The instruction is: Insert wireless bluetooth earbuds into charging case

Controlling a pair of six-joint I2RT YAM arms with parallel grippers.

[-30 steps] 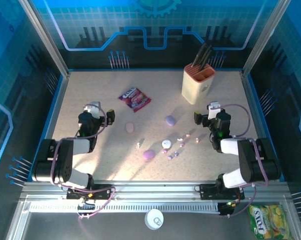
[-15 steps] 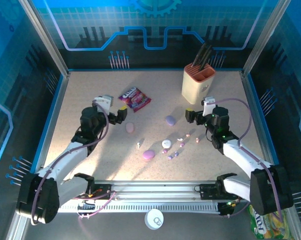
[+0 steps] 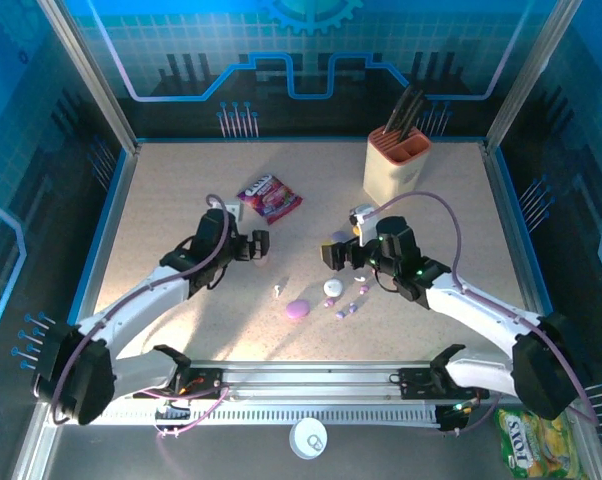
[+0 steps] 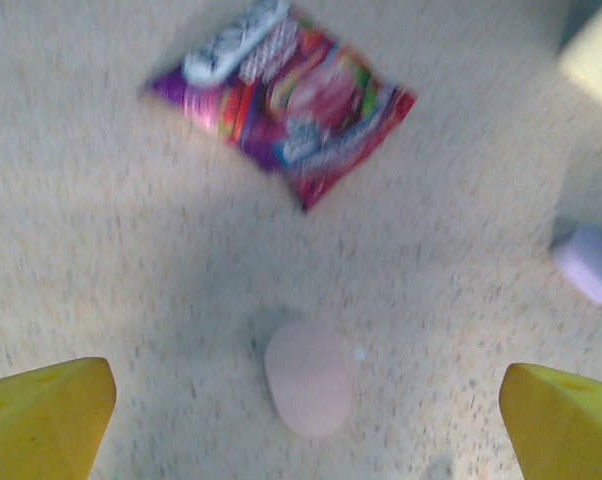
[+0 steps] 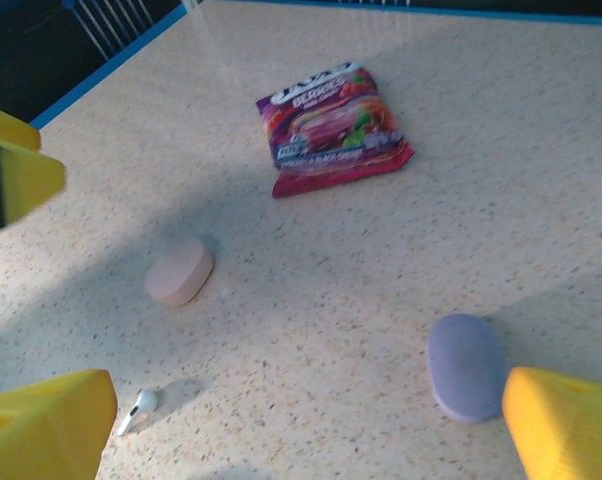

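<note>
Both arms have swung to centre: left gripper (image 3: 253,246) spread over pink case (image 4: 307,378), right gripper (image 3: 339,252) spread near lilac case (image 5: 466,365) (earbuds (image 3: 347,310) untouched).

Yellow-green packet (image 3: 529,440), 5 o'clock corner of the top view: blue logo with white letters, "OX" legible, the rest uncertain. Purple-red sweets packet (image 5: 333,125), 11 o'clock of table centre: white printed lettering, too blurred to read.

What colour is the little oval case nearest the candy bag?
Pale pink; the case shows best in the left wrist view.
</note>
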